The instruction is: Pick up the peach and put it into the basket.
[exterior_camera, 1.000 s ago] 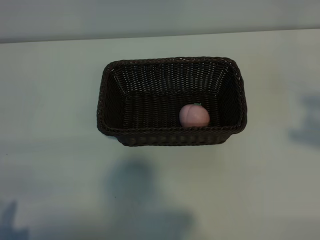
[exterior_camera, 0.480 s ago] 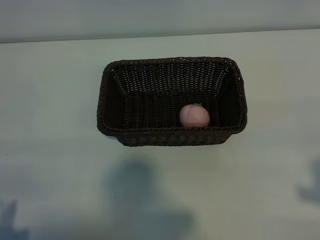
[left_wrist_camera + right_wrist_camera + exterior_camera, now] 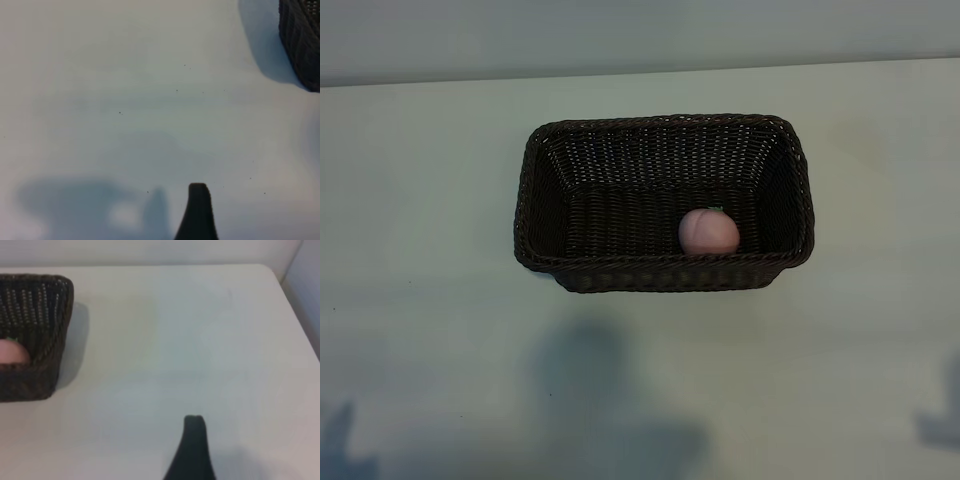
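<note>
Small pale-pink peach (image 3: 708,231) lies inside the dark-brown woven wicker basket (image 3: 545,200), near its front right corner. We judge only clean withdrawal remains: keep both released, empty hands high over the white table (image 3: 420,300), away from the rim. Only the right wrist view shows peach and right hand (image 3: 192,440); left hand (image 3: 198,210) sees a basket corner.

Little of the robot shows. In each wrist view a single finger is visible, left (image 3: 198,212) and right (image 3: 192,447): black, smooth, matte, tapering to a rounded tip.
</note>
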